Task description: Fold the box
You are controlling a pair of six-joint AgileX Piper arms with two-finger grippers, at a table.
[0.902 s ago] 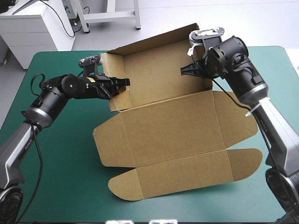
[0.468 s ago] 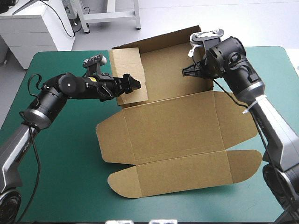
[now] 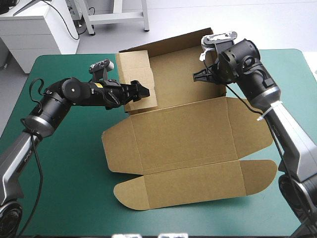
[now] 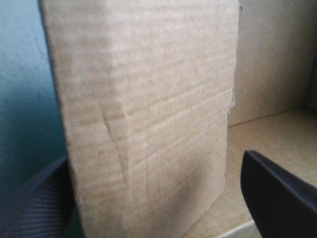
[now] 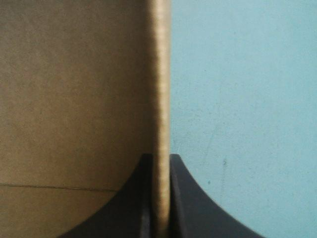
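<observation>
The brown box (image 3: 188,134) lies half raised on the teal-green cover (image 3: 64,163), its back wall standing at the far side and its lid flat toward the front. Its left wall flap (image 3: 136,74) is folded inward and leans over the box's inside. My left gripper (image 3: 141,91) is open around this flap (image 4: 143,124); one finger (image 4: 277,198) is inside the box and the other outside. My right gripper (image 3: 198,75) is shut on the box's right wall, whose thin edge (image 5: 159,74) runs between the fingers of that gripper (image 5: 161,158).
The lid's rounded tuck flap (image 3: 193,186) reaches toward the table's front edge. Bare teal-green cover shows left of the box and along the front (image 3: 74,208), and also beside the right wall (image 5: 247,99).
The left wall flap has swung inward and now leans over the box's inside. My left gripper, earlier closed on it, has opened. The right gripper has kept its hold and barely moved.
</observation>
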